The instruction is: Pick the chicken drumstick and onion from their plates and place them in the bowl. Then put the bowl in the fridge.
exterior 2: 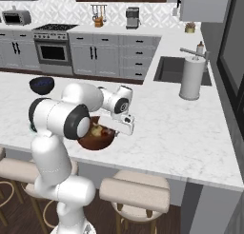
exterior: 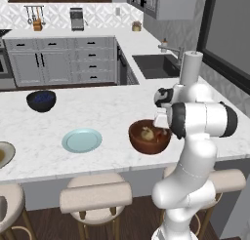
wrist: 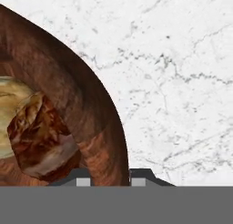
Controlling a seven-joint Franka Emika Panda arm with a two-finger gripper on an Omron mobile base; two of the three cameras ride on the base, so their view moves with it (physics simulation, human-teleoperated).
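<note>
No readable writing or brand shows on anything here. The bowl (exterior: 149, 136) is round, deep and of reddish-brown wood with a visible grain; it stands on the white marble counter (exterior: 97, 112) with grey veins. Inside it lie the onion (exterior: 146, 133), smooth and yellowish-tan, and the chicken drumstick (wrist: 41, 136), glossy reddish-brown with a paler end, touching each other. The gripper (wrist: 111, 177) is closed on the bowl's rim, with 1 dark finger (wrist: 79, 178) inside the wall and 1 outside. The pale blue plate (exterior: 81, 140) is flat and round, left of the bowl. A smaller dark navy bowl (exterior: 41, 100) stands further back.
</note>
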